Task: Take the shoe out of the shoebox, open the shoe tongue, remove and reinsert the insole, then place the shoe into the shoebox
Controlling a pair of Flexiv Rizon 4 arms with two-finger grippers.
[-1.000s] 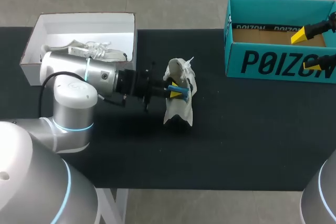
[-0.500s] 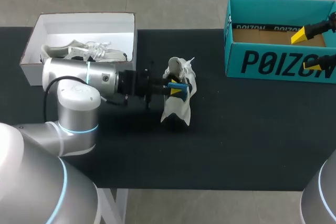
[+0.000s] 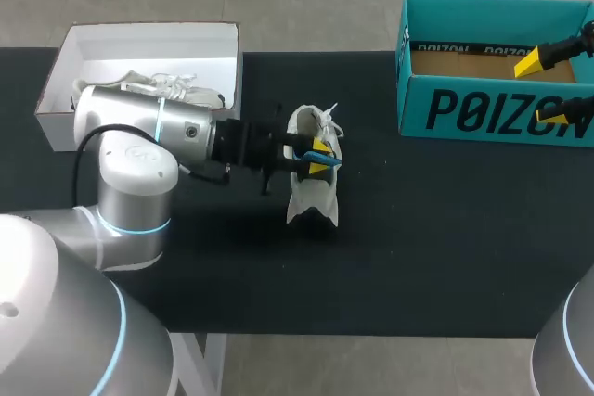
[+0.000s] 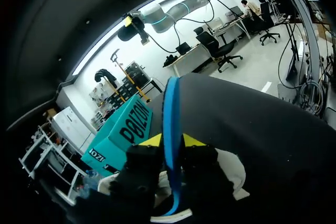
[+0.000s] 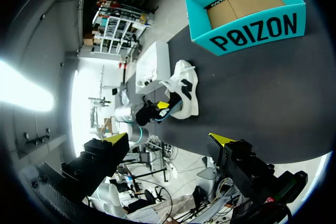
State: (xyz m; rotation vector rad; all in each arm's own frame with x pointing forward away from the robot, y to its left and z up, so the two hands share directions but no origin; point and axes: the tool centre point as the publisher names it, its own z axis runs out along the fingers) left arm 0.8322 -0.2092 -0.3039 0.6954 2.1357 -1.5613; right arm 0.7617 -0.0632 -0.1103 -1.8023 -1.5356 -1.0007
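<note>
1. Fingers of left arm: yellow tips pinched a blue insole from two sides, edge-on.
2. Insole ran down to the opening of the white shoe; how much sat inside could not be told.
3. Shoe stood on the black desk near its middle, outside both boxes, well apart from the teal shoebox.
4. White box at the desk's far left held a second shoe.
5. Fingers of right arm: spread wide, holding nothing, at the shoebox's right end. In the head view one tip showed over its inside and the other against its front wall.
6. Shoebox open, brown cardboard floor visible.
</note>
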